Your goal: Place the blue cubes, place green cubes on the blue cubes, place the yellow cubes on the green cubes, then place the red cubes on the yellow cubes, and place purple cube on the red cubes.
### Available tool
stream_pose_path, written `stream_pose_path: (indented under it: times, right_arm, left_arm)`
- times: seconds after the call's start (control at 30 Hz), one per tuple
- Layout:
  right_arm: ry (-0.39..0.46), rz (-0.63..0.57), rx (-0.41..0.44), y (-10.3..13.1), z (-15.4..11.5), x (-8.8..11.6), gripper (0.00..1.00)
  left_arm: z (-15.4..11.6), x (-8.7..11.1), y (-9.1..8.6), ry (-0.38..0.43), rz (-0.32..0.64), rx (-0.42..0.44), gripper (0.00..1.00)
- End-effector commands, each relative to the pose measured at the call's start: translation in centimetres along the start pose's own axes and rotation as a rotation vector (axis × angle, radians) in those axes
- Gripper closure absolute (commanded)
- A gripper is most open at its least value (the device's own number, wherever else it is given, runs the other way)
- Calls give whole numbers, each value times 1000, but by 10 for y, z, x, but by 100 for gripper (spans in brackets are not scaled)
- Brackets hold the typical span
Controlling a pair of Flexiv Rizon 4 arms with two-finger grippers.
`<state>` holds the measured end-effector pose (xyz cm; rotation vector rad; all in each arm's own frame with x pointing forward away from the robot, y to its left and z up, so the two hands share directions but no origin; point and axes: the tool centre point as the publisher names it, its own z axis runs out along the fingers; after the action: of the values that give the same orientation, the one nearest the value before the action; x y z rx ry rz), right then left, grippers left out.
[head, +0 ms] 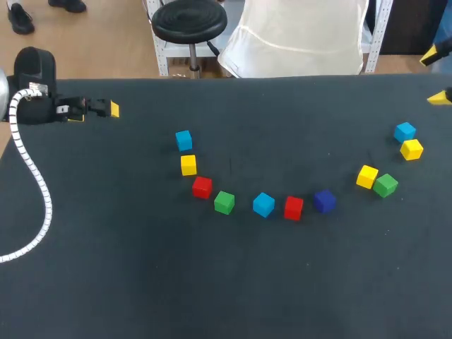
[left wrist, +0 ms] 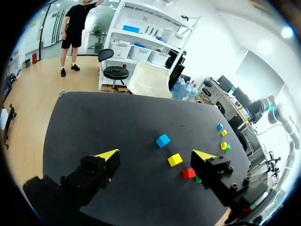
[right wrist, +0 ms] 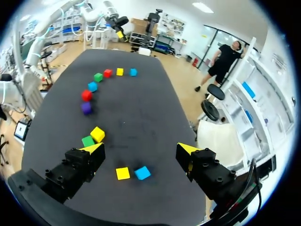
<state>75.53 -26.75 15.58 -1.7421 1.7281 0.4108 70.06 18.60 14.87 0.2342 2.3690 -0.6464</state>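
Loose cubes lie in an arc on the black table. From the left come a blue cube, yellow, red, green, blue, red and the purple cube. At the right sit yellow touching green, and blue beside yellow. My left gripper hangs open at the far left, well short of the blue cube. My right gripper is open at the far right edge, above the blue and yellow pair.
A white ribbed cable trails from my left arm across the table's left side. The table's front half is bare black cloth.
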Motion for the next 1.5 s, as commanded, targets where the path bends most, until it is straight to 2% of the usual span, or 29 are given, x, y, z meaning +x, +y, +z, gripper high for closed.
stream_pose_path:
  times: [0.03, 0.1, 0.37, 0.73, 0.93, 1.07, 1.17, 1.5]
  right_arm:
    - [-22, -19, -558, -10, 5, 14, 0]
    - [-5, -37, -572, -10, 7, 17, 0]
    - [-33, -48, -559, -19, 7, 34, 0]
    - [-84, -22, -467, -22, -3, 38, 0]
    - [-89, 27, -361, -21, -6, 41, 0]
    - [-109, 68, -213, -14, -11, 37, 0]
    - [-132, 90, -138, -6, -14, 34, 0]
    - [-129, 114, -62, 2, -16, 35, 0]
  left_arm:
    - [0, 0, -1, 3, 0, -5, 0]
    - [0, 0, -1, 3, 0, -5, 0]
    - [0, 0, -1, 3, 0, -5, 0]
    - [0, 0, -1, 3, 0, -5, 0]
    - [0, 0, -1, 3, 0, -5, 0]
    - [0, 0, -1, 3, 0, -5, 0]
    - [0, 0, -1, 3, 0, -5, 0]
    - [0, 0, -1, 3, 0, -5, 0]
